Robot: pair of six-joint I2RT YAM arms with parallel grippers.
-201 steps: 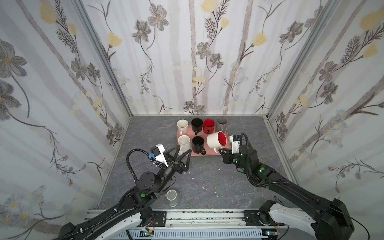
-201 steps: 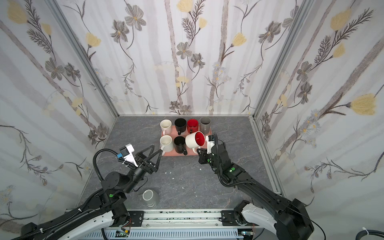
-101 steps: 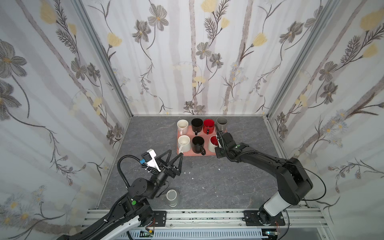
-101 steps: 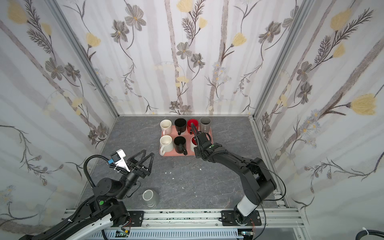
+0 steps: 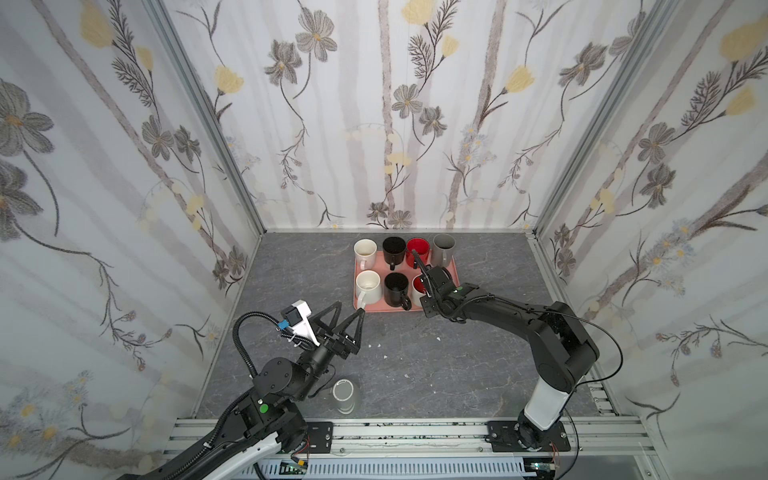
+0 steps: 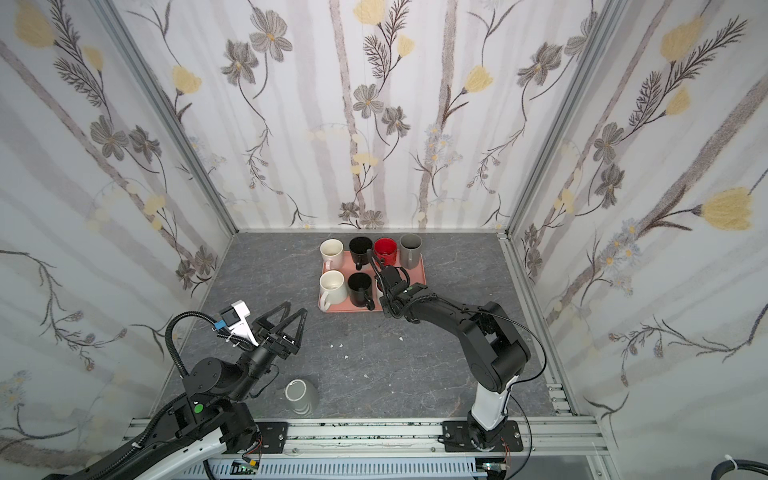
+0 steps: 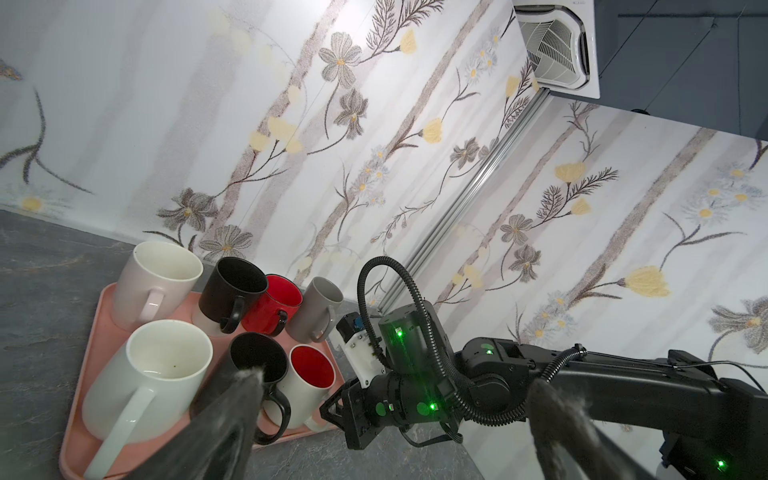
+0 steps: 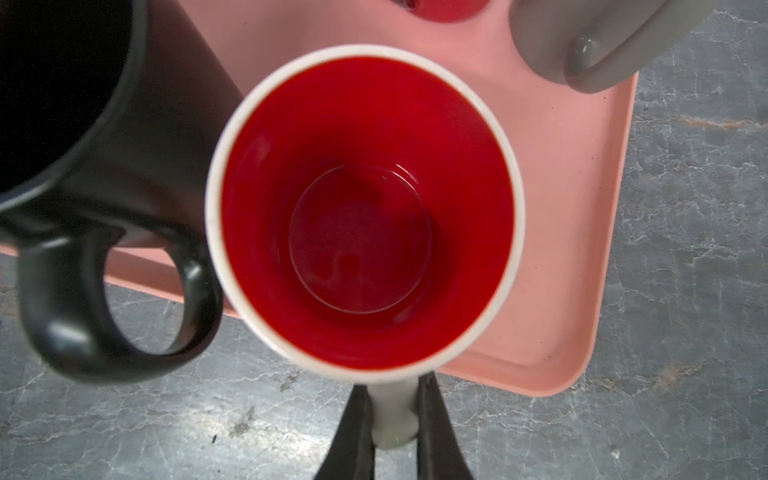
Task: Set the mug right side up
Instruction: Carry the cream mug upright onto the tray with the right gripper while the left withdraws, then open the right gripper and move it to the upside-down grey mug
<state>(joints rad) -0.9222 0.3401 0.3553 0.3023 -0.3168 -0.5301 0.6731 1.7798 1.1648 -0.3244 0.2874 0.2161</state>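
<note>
A white mug with a red inside [image 8: 365, 208] stands mouth up in the front row of the pink tray [image 8: 561, 208], next to a black mug [image 8: 124, 166]. My right gripper [image 8: 392, 399] is shut on its white handle, and in both top views it [image 5: 422, 291] covers most of that mug [image 5: 417, 284]. The left wrist view shows the same mug [image 7: 311, 374] upright with the right gripper [image 7: 332, 409] behind it. My left gripper [image 5: 350, 309] hangs open and empty over the table, left of the tray's front corner. A grey mug [image 5: 345, 395] stands upside down near the front edge.
The tray [image 5: 451, 266] also carries several other upright mugs: white [image 5: 368, 284], black [image 5: 395, 286], and a back row of white, black, red and grey [image 5: 442, 249]. Small white crumbs [image 5: 378, 345] lie on the grey table. Flowered walls close three sides.
My right gripper brought the red-lined mug from a raised, tipped pose in front of the tray down onto its front row, mouth up. The left gripper stays open in about the same place.
</note>
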